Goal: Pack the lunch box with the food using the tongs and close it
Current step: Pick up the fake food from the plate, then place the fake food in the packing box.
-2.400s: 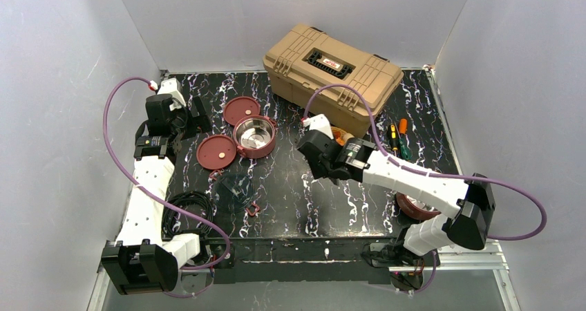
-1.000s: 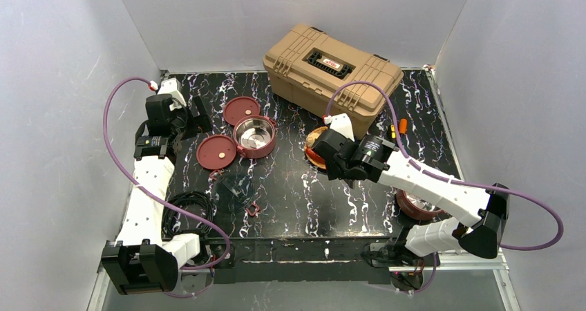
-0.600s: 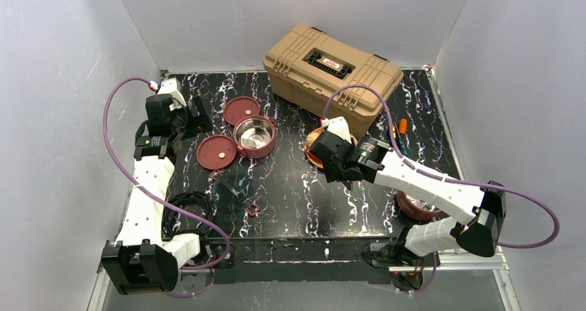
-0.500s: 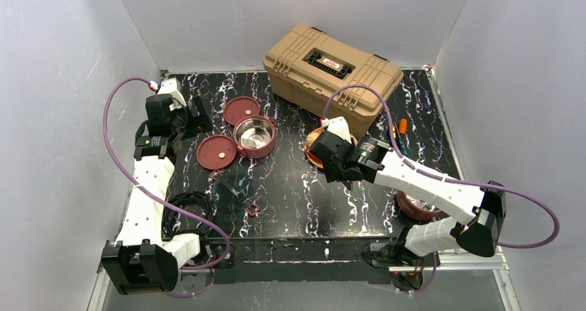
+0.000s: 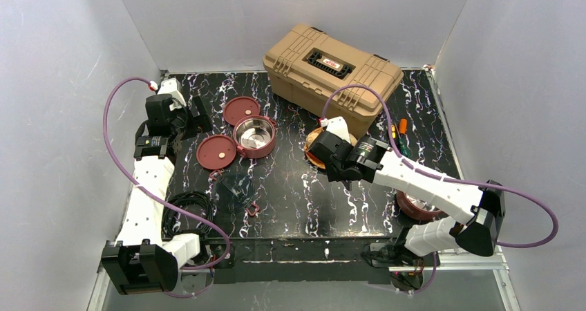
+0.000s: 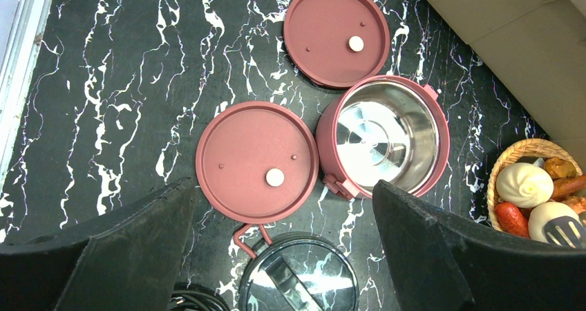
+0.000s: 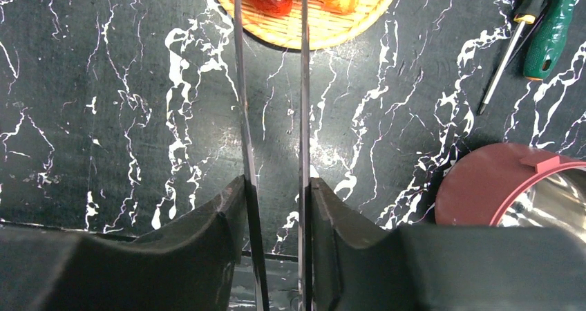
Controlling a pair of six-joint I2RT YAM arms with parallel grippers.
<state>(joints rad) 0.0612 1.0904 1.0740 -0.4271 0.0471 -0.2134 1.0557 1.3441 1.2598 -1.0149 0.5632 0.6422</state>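
Note:
An open steel-lined maroon lunch box bowl stands at the table's back left, with two flat maroon lids beside it. A second maroon bowl sits at the near right. The food, white buns and red and orange pieces, lies on an orange woven plate. My right gripper is shut on the tongs. Their two slim arms reach over the plate, and the tips run past the top edge of the right wrist view. My left gripper hangs open above the nearer lid.
A tan toolbox stands at the back, just behind the plate. Two screwdrivers lie to the plate's right. A round dark-rimmed piece with a shiny bar and a small maroon clip lie near the lids. A black cable coil sits near left.

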